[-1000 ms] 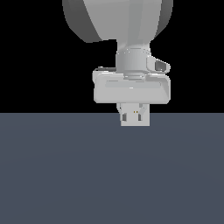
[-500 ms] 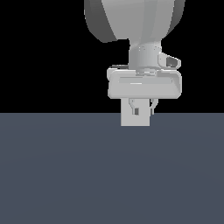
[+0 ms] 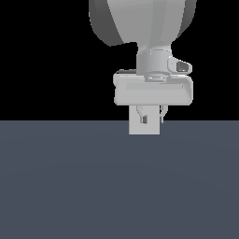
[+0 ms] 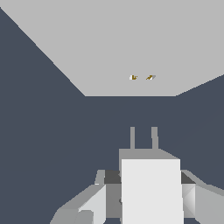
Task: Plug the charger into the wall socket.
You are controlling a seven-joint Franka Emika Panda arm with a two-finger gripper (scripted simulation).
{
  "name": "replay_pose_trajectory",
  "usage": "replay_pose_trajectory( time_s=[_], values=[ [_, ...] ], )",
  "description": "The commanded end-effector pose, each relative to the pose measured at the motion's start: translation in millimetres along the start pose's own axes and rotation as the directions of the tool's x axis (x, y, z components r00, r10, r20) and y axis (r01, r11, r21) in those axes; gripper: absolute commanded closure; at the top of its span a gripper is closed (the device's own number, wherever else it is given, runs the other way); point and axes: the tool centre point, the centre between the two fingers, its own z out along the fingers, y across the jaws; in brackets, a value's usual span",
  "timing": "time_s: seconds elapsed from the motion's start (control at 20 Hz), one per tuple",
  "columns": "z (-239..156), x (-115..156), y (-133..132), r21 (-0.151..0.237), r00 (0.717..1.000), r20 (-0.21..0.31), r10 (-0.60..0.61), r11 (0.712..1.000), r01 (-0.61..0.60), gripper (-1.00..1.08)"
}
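Since a second ago my arm had shifted toward the exterior view's right | my pincer pinched the small white-grey boxy charger between its fingers | charger's two prongs pointed at the flat pale grey wall socket, apart from it | no readable writing

The white boxy charger is seen with two prongs aimed at the pale grey wall socket (two orange-brown dots), still apart from it.
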Motion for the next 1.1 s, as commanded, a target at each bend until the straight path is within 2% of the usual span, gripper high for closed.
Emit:
replay_pose_trajectory(
  time_s=[0.0,0.7,1.05],
  values=[
    [0.0,1.4,0.0,0.000,1.000,0.000,0.000,1.000,0.000,1.08],
    [4.3,40.0,-0.1,0.000,1.000,-0.001,0.000,1.000,0.000,1.08],
    [5.3,49.3,0.0,0.000,1.000,-0.001,0.000,1.000,0.000,1.08]
  ],
)
